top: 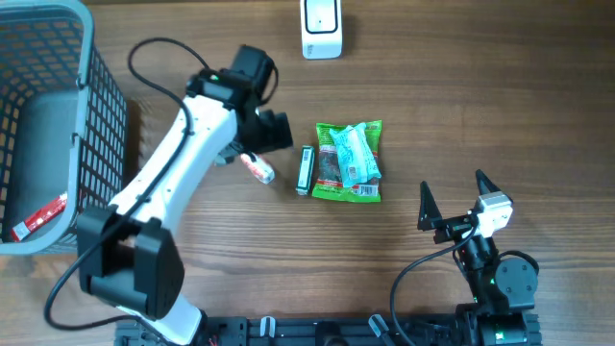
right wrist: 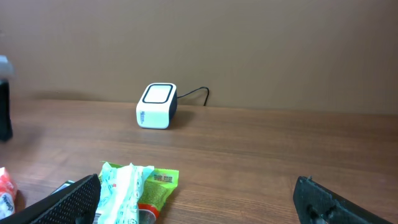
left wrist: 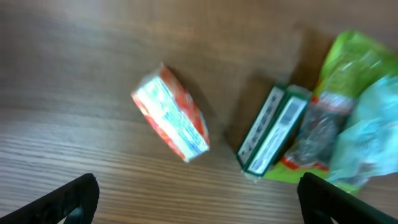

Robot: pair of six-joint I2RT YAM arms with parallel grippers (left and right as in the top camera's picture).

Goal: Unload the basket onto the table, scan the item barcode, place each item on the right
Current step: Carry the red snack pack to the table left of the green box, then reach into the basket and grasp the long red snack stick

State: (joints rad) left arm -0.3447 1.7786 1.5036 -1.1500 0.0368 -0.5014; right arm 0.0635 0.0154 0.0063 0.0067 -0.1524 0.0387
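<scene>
Item: red-and-white box (top: pixel 259 170) lies on the tabletop (top: pixel 500 96), just left of a dark green box (top: pixel 306 170) and a green packet (top: pixel 351 161). Left gripper (left wrist: pixel 198 182) above it: jaws spread wide, touching nothing, box lying loose below them. Right gripper (top: pixel 452 187) well apart, near the front edge: jaws fully apart, empty. Scanner (top: pixel 322 29) at the far edge, top cut off. Left wrist view blurred; print on the box unreadable. Basket (top: pixel 104 91) at left, partly out of frame

Two robot arms, both tools open.
Left arm (top: pixel 168 159) stretched forward, left tool (left wrist: pixel 199 196) spread wide, facing down; right arm (top: pixel 500 274) folded back, right tool (top: pixel 452 185) spread.
</scene>
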